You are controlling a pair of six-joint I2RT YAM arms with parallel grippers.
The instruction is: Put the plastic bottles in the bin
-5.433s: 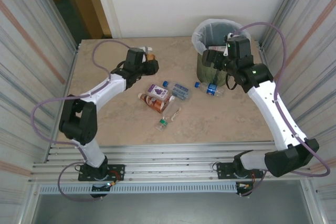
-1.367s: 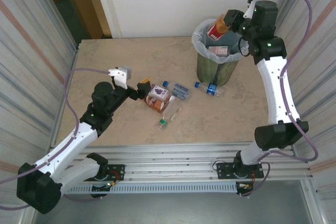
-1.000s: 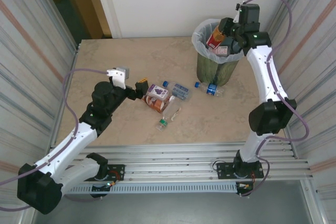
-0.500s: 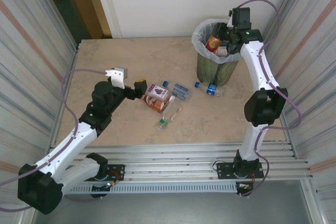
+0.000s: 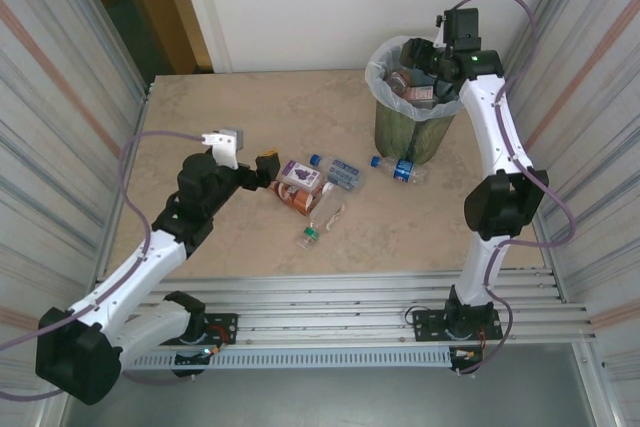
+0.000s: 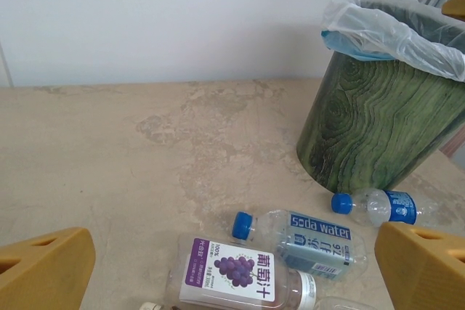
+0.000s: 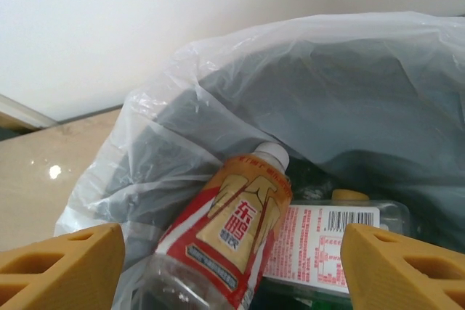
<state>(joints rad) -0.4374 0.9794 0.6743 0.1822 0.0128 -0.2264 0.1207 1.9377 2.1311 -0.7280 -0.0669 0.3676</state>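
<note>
Above the bin (image 5: 413, 132), my right gripper (image 5: 418, 55) is open. A red-and-yellow-labelled bottle (image 7: 232, 230) lies loose between its spread fingers (image 7: 62, 266), resting on a red-print bottle (image 7: 327, 248) inside the white bag liner (image 7: 254, 56). My left gripper (image 5: 266, 162) hovers open just left of the bottles on the table. The purple grape-label bottle (image 6: 232, 274) lies below and beyond its fingers (image 6: 43, 266). Beyond it lie a soda-water bottle (image 6: 309, 241) and a small blue-label bottle (image 6: 381, 206) at the bin's (image 6: 378, 128) foot.
An amber bottle (image 5: 296, 198) and a small clear bottle with a green cap (image 5: 318, 231) lie nearer the front. Corrugated metal walls close in the table (image 5: 200, 117) on both sides. A white wall stands behind it.
The right gripper carried the red-and-yellow bottle over the bin, lowered it and opened; the bottle now rests inside. The left gripper came from farther back to beside the bottles and holds there.
</note>
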